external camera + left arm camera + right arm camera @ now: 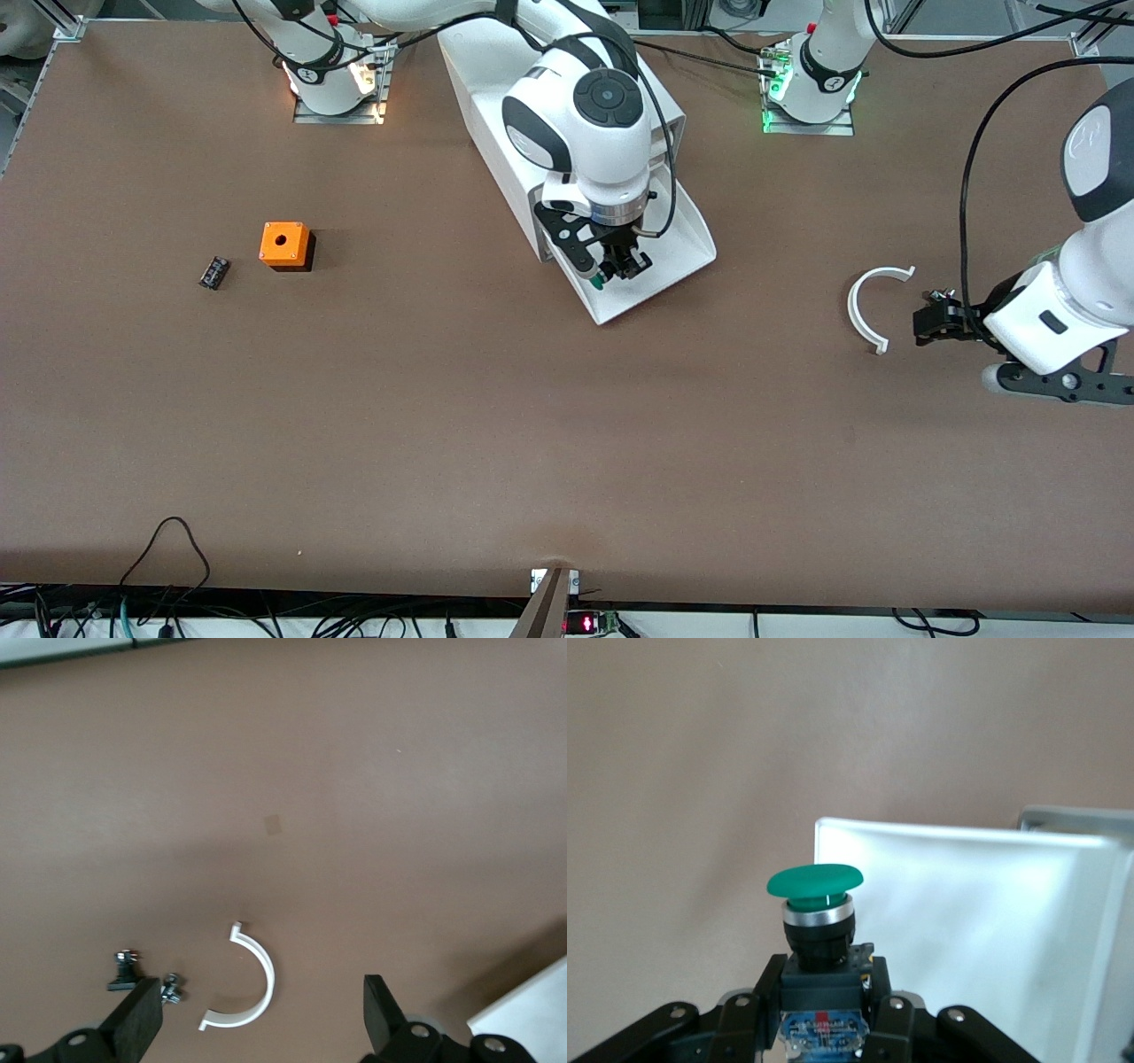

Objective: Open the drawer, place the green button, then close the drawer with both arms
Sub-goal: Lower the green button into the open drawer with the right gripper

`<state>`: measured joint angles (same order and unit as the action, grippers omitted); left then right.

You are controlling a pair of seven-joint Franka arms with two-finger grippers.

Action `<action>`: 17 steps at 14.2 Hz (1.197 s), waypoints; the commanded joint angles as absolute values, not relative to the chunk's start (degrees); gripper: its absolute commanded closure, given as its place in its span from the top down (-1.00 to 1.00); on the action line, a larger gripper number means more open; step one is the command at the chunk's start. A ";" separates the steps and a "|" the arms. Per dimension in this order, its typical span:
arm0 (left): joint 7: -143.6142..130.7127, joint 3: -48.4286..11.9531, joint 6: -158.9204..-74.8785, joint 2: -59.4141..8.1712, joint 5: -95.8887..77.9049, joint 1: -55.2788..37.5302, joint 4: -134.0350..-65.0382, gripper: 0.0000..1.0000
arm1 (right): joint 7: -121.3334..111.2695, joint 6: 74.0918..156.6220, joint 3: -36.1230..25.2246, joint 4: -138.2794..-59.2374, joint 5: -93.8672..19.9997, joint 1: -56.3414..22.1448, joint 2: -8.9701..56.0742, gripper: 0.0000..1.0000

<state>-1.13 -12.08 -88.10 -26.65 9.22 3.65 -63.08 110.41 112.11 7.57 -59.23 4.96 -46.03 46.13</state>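
Note:
The white cabinet (pixel 496 97) stands mid-table with its lowest drawer (pixel 687 244) pulled out toward the front camera. My right gripper (pixel 622 264) hangs over the open drawer, shut on the button (pixel 599 283). In the right wrist view the button (pixel 815 881) shows its green cap and black body clamped in the right gripper (pixel 828 992), with the drawer's white tray (pixel 966 930) beside it. My left gripper (pixel 926 323) is high over the table toward the left arm's end, open and empty. In the left wrist view the left gripper (pixel 257 1028) spans a white half ring on the table.
A white half ring (pixel 873 306) lies below the left gripper and also shows in the left wrist view (pixel 257 979), with small metal and black bits (pixel 171 989) beside it. An orange cube with a hole (pixel 285 245) and a small black component (pixel 213 272) lie toward the right arm's end.

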 commanded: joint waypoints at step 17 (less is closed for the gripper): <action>-2.37 -13.01 -87.72 -26.46 10.81 4.75 -63.19 1.00 | 123.92 124.53 7.56 -61.26 1.14 -48.52 53.52 -1.00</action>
